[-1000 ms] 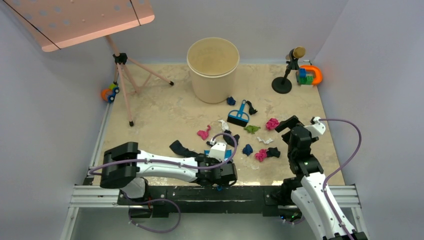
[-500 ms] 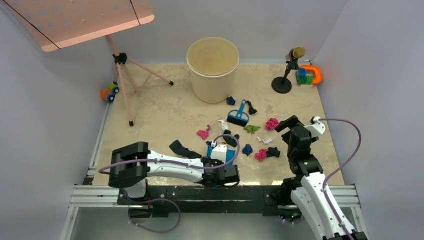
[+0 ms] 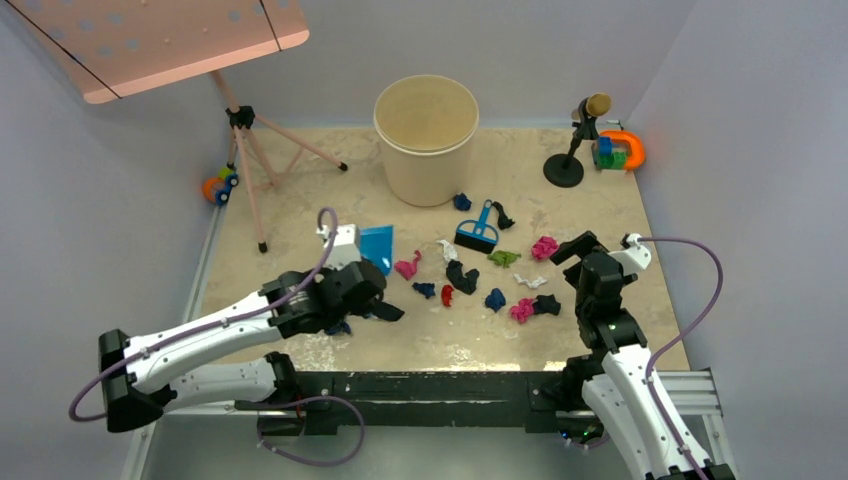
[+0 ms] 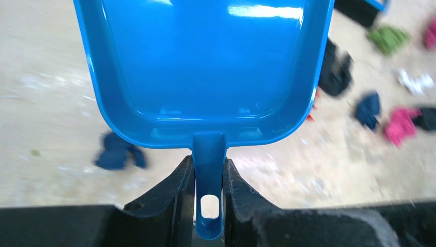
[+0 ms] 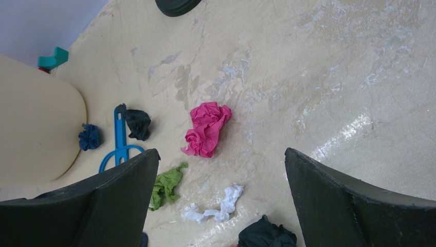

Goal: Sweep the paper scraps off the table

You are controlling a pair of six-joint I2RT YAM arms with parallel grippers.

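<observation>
Beige worktop (image 3: 300, 200) carries the paper scraps (image 3: 470, 285) in a loose patch just right of the blue dustpan (image 3: 377, 245), whose handle the left tool (image 4: 209, 177) pinches tight. A brush (image 3: 478, 232) lies at the patch's far edge, handle pointing away, nearer the right tool (image 5: 221, 154), which is spread wide and empty.

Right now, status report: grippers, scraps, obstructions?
Left gripper shut on empty dustpan. Right gripper open above paper scraps, scattered across table. Brush lying among them.
</observation>
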